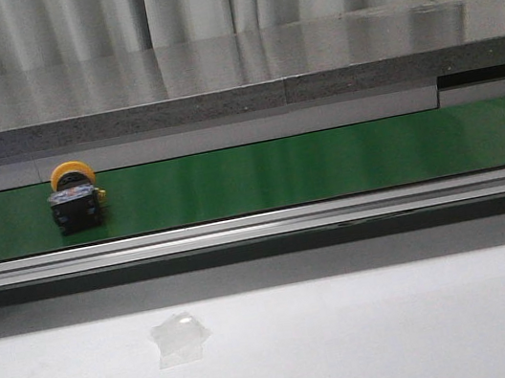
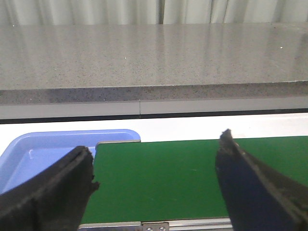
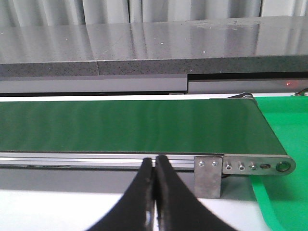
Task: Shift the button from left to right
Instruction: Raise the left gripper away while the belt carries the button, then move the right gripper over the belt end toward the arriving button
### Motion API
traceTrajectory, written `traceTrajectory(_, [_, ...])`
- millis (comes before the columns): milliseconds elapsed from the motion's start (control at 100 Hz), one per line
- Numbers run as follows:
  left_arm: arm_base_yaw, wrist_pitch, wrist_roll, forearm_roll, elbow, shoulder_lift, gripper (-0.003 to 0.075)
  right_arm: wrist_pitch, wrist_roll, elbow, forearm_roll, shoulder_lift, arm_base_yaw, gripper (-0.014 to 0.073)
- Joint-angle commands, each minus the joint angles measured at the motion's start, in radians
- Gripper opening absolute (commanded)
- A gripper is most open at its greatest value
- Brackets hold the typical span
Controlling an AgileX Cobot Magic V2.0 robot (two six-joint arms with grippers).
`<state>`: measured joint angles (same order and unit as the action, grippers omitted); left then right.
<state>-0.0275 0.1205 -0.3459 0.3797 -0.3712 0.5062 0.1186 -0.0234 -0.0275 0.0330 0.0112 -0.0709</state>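
The button [image 1: 73,196], a yellow-orange round cap on a black boxy body, stands on the green conveyor belt [image 1: 307,168] near its left end in the front view. Neither wrist view shows it. My left gripper [image 2: 156,161] is open, its two black fingers [image 2: 57,187] spread wide over the belt's left end with nothing between them. My right gripper [image 3: 154,163] is shut with nothing in it, its fingertips pressed together in front of the belt's near rail [image 3: 96,159]. Neither gripper appears in the front view.
A blue tray [image 2: 48,151] lies past the belt's left end. A green tray [image 3: 284,139] lies past the right end, by the roller bracket [image 3: 250,166]. A grey stone ledge [image 1: 234,80] runs behind the belt. White table [image 1: 356,346] with tape patches lies in front.
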Motion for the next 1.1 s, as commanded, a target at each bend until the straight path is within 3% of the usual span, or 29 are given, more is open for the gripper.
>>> traceTrajectory(0, [-0.007,-0.093,0.002,0.012,-0.029,0.003,0.0495,-0.085,0.004,0.015,-0.007,0.019,-0.003,-0.0066])
traceTrajectory(110, [-0.007,-0.111,0.002,0.012,-0.029,0.003,0.0382,-0.085,0.004,0.015,-0.007,0.019,-0.003,-0.0066])
traceTrajectory(350, [-0.007,-0.140,0.002,0.012,-0.029,0.003,-0.0020,-0.085,0.004,0.015,-0.007,0.019,-0.003,-0.0066])
traceTrajectory(730, [-0.007,-0.142,0.002,0.012,-0.029,0.003,-0.0020,-0.089,0.004,0.015,-0.007,0.019,-0.003,-0.0066])
traceTrajectory(1090, [-0.007,-0.142,0.002,0.012,-0.029,0.003,-0.0020,-0.179,0.004,0.040,-0.001,0.018,-0.003,-0.0066])
